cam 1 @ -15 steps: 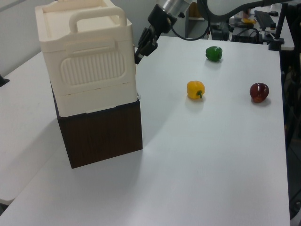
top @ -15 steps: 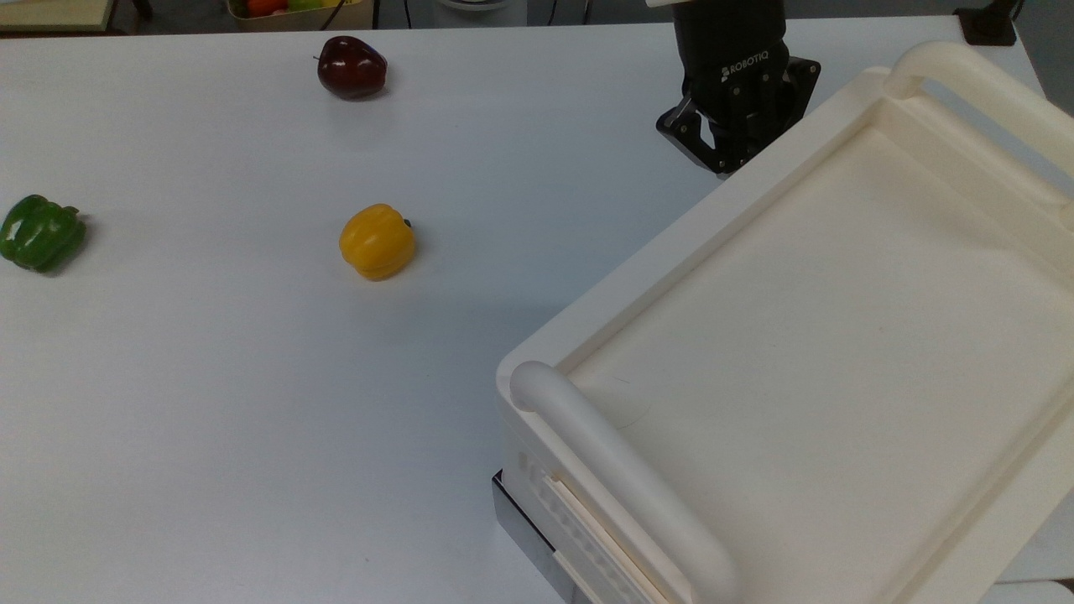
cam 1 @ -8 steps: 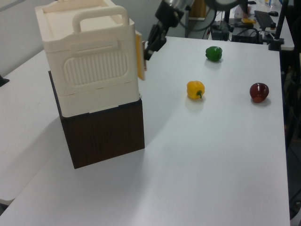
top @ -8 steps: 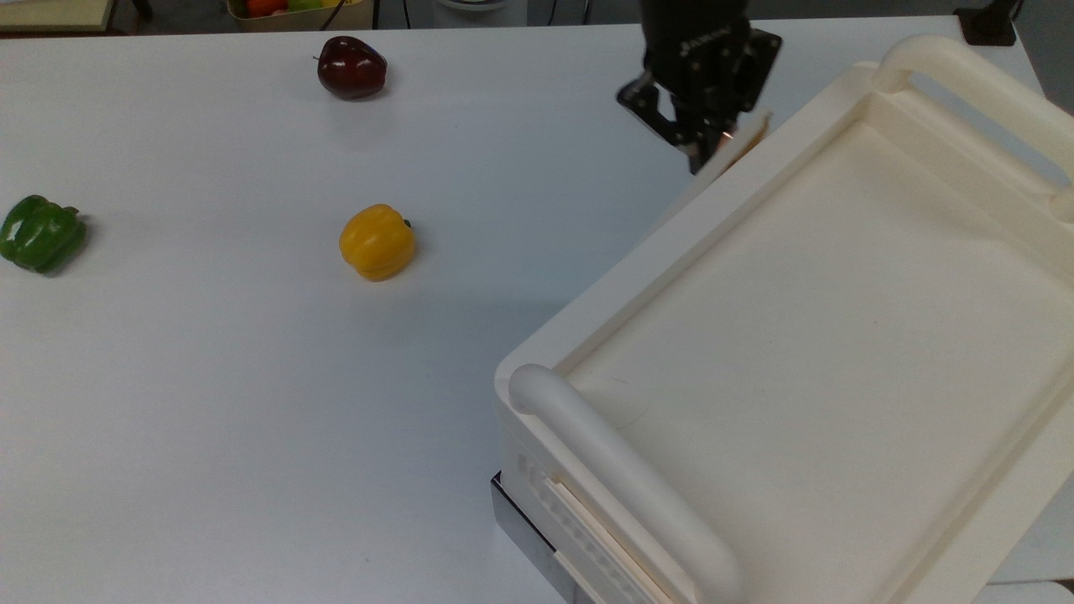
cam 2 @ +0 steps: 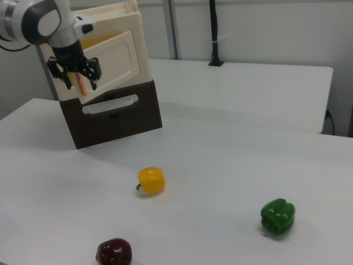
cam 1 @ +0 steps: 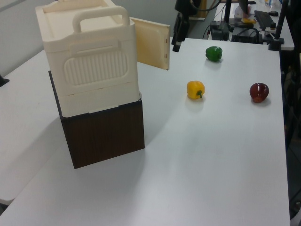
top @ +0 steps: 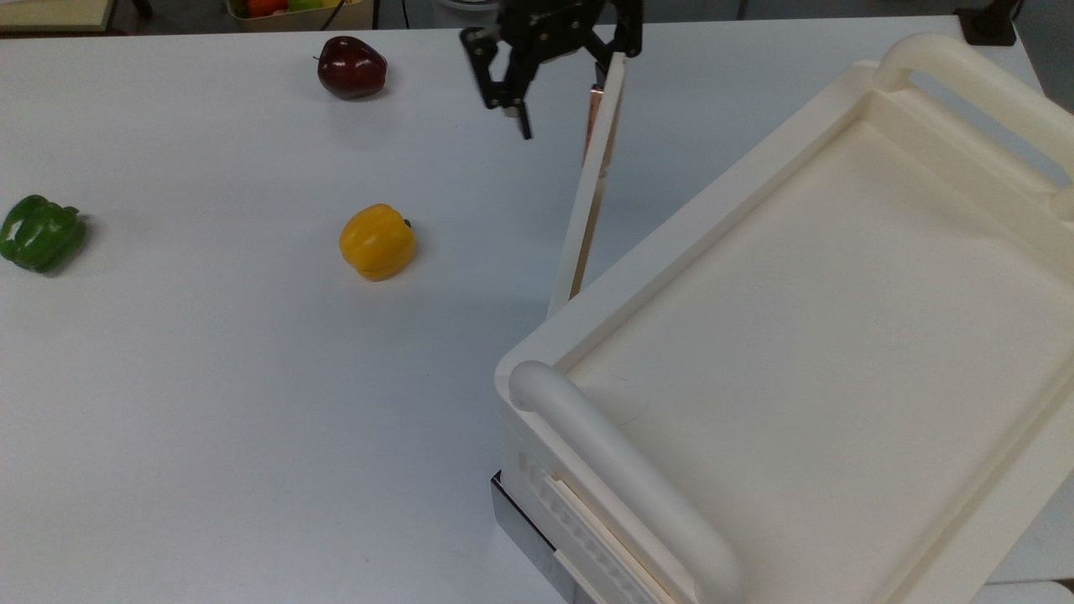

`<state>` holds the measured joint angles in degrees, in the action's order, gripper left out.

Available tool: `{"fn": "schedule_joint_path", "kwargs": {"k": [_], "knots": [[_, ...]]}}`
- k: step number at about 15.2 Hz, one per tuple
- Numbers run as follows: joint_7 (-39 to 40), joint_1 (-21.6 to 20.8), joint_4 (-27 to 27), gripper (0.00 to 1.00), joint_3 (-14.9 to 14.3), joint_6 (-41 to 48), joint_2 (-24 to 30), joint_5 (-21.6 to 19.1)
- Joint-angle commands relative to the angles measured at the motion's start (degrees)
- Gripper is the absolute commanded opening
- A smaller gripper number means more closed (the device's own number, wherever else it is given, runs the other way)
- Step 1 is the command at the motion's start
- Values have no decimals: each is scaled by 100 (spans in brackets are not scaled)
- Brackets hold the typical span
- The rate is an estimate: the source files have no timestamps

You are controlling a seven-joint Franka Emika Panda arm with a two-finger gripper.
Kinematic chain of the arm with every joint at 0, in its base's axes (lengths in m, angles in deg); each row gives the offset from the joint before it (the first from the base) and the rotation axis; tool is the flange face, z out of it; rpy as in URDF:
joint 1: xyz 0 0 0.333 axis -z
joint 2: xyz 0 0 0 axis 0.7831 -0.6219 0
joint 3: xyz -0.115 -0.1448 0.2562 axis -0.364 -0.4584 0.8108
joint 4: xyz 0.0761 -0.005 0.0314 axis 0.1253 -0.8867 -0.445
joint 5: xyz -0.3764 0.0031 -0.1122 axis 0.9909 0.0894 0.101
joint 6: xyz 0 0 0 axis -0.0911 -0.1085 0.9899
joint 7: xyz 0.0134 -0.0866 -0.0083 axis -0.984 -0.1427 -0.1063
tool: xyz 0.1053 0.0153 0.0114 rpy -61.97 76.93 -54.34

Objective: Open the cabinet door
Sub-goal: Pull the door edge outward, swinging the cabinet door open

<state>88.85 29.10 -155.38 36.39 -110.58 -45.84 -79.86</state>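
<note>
The cabinet (top: 805, 277) is a large cream box on the top view's right; in the left view the cabinet (cam 1: 94, 70) rests on a dark brown base (cam 1: 106, 132). Its door (top: 591, 184) stands swung well out from the cabinet's side as a thin cream panel, with a copper handle (top: 592, 113) near its free end. My gripper (top: 560, 105) hovers at that free end, open, one finger (top: 522, 122) well clear of the panel and the other close beside the handle. In the right view the gripper (cam 2: 81, 83) straddles the copper handle (cam 2: 81, 84) on the door (cam 2: 113, 61).
On the white table (top: 210, 403) lie a yellow pepper (top: 377, 242), a green pepper (top: 40, 232) and a dark red apple (top: 351, 67), all to the top view's left of the door. Two thick rounded bars (top: 621, 478) edge the cabinet's top.
The door has swung from shut against the cabinet to partly open. The gripper travelled with its free end toward the top view's left, and its fingers now stand spread.
</note>
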Motion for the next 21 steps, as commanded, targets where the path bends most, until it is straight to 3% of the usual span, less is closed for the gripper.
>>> {"fn": "schedule_joint_path", "kwargs": {"k": [1, 5, 7, 9, 10, 15, 21], "knots": [[-72, -58, -167, 100, -438, 612, 175, 190], [-90, -15, -149, 100, -957, 1334, 298, 532], [-439, 134, -140, 100, -1002, 1510, 307, 927], [-1437, 301, -149, 100, -985, 1564, 307, 1506], [-1635, 380, -140, 100, -976, 1564, 307, 1562], [-1645, 828, -70, 100, -958, 1529, 307, 1448], [-1277, 1040, -78, 100, -984, 1546, 289, 1281]]}}
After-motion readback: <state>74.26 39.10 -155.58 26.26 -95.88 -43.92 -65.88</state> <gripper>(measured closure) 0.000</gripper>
